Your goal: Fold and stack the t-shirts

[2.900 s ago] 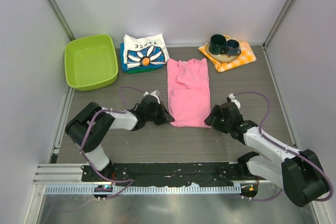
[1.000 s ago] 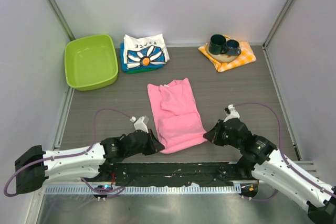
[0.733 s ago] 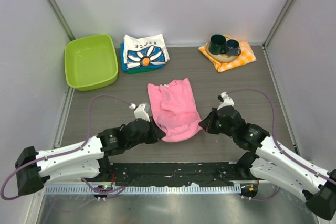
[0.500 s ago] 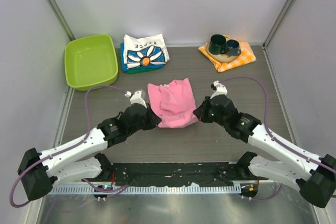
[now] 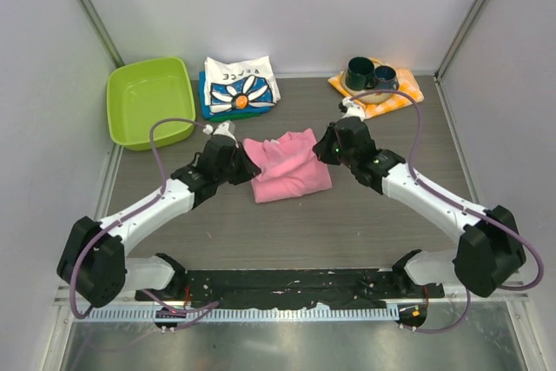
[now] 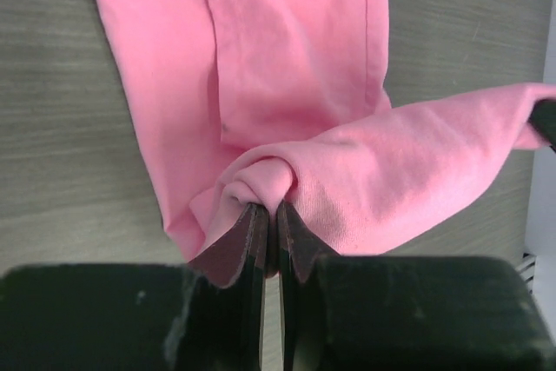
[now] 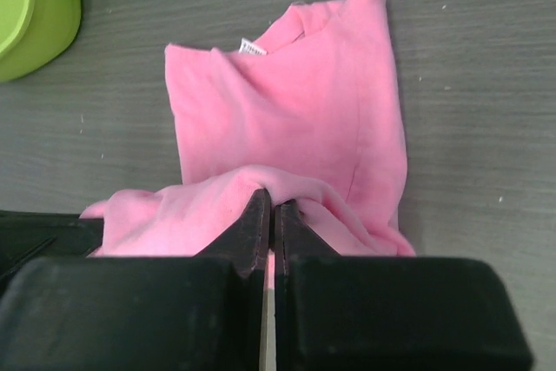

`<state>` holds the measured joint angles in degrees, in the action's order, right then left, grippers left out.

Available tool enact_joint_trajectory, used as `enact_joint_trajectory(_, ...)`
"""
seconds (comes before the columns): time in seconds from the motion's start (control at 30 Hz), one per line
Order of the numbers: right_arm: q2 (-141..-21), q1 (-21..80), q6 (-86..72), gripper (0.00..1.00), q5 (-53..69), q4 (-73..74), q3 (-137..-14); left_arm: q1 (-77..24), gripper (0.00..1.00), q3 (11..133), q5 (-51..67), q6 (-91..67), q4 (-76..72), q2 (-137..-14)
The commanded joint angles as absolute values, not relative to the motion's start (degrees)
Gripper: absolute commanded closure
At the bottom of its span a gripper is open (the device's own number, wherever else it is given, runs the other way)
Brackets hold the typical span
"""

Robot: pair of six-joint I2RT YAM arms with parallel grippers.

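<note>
Over the last few seconds both arms have swept the near hem of the plain bright pink cotton t-shirt [image 5: 288,169] up towards its collar. It now lies doubled over at mid-table [image 5: 373,215], just in front of the white daisy-print t-shirt [image 5: 241,84] atop the folded stack. The left hand [image 5: 246,165] and right hand [image 5: 323,149] each stay clamped on a hem corner. This half-fold looks nearly laid, with letting go likely next.

A robotics lab test cell: plain white panels [image 5: 287,6] framed in aluminium struts [image 5: 87,4] box in a grey wood-grain table [image 5: 365,223] on three sides. Along the table's near edge run a black mounting plate [image 5: 287,282] and a slotted cable duct [image 5: 234,313].
</note>
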<state>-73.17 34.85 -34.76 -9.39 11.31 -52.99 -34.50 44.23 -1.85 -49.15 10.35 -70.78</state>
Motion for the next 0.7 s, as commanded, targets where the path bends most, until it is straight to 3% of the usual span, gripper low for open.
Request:
enact_joint_trajectory(0.0, -77.8, 30.8, -33.5, 0.99, -5.8, 4.5, -58.6, -30.2, 0.89, 49.6, 4.1, -47.2, 4.3, -74.8)
enact_joint_trajectory(0.67, -107.8, 25.8, -35.8, 0.99, 2.9, 0.3, -80.1, -17.8, 0.94, 57.7, 10.0, -48.5, -1.3, -91.7)
